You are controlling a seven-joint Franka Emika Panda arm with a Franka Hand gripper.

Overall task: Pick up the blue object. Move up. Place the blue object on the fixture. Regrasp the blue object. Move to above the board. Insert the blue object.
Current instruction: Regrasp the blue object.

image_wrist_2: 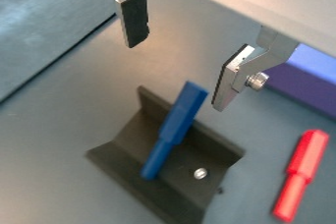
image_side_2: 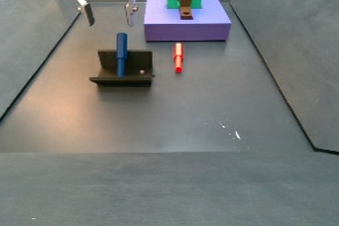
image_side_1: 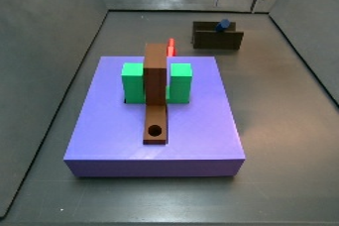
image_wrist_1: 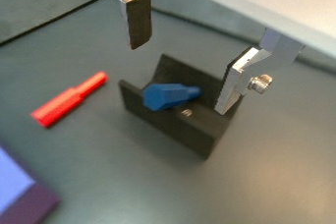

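Above the fixture: the gripper [image_side_2: 107, 10] hung with its jaws spread wide and nothing between them, clear of the blue object below.
Blue object: the blue object [image_side_2: 122, 54] stood leaning in the fixture [image_side_2: 122, 69], its lower end down in the notch and its upper end poking above the back wall.
Step in hand: judging by the empty gripper over a seated peg, the placing looked done and the regrasp not yet begun.
Next move: it would call for a descent so that the fingers [image_wrist_2: 133, 19] straddled the free upper part of the peg, then a firm closing.
Risk: the peg leaned, so an off-centre closing could tip it out of the notch.
Board: the board [image_side_1: 115, 144] lay well apart from the fixture, with green blocks [image_side_1: 133, 81] and a brown strip [image_side_1: 157, 96] whose round hole [image_side_1: 157, 130] was open.
Red stick: a red stick [image_side_2: 179, 58] lay on the floor just right of the fixture.
View differences: both wrist views showed how the peg sat in the fixture and the screw [image_wrist_2: 199, 174] in its base; only the side views showed the board's hole.
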